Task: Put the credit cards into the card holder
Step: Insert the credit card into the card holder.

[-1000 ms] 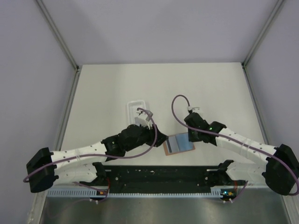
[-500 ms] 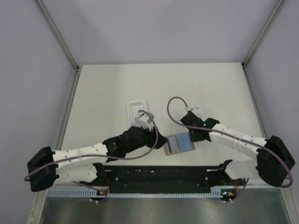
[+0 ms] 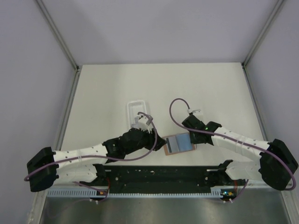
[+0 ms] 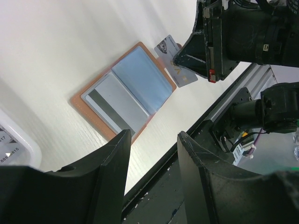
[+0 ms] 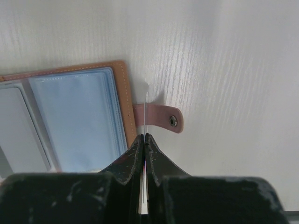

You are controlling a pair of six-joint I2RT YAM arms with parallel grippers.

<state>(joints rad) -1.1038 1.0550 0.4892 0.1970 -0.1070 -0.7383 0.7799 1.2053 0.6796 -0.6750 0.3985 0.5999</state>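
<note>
**A:** On the table point(image 3: 140, 79), between the two arms, how is the card holder point(image 4: 126, 95) found?

**B:** It is laid open and flat. One grey card point(image 4: 112, 105) with a dark stripe is seen seated in one half. The pale blue pocket beside it is judged empty.

**A:** What is left to be done?

**B:** A second card point(image 4: 182, 74) is pinched edge-on in the fully closed right gripper point(image 5: 144, 137), just over the snap strap point(image 5: 161, 119). It has yet to be slid in. At least one more card point(image 4: 7, 147) is seen in the white tray point(image 3: 135, 101). The left gripper point(image 4: 153, 135) is held about half open beside the holder, with nothing in it.

**A:** What is changed from a second ago?

**B:** Little. The holder is unmoved, and the right wrist has only been nudged.
</note>
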